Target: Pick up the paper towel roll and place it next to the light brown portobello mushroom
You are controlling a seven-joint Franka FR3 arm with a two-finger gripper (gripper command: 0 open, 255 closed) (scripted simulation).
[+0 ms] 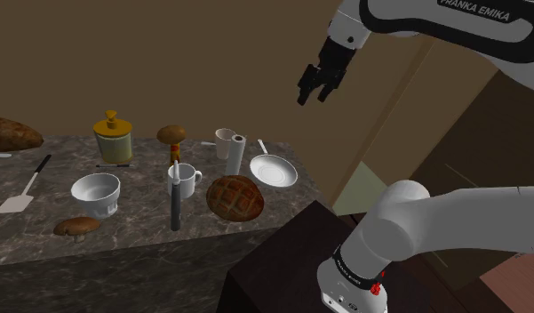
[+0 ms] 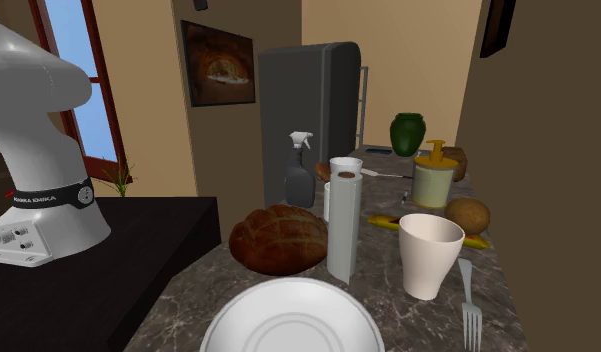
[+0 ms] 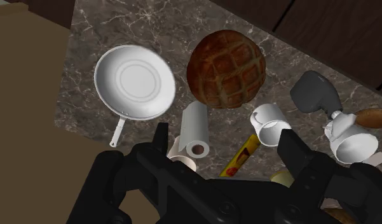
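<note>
Beside the paper towel roll [image 1: 235,155] stands a white cup [image 1: 224,141].

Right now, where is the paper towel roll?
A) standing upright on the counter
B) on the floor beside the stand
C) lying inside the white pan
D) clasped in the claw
A: the paper towel roll stands upright on the counter, close to the round bread loaf, while the open claw hangs in the air above the counter, holding nothing.
</note>
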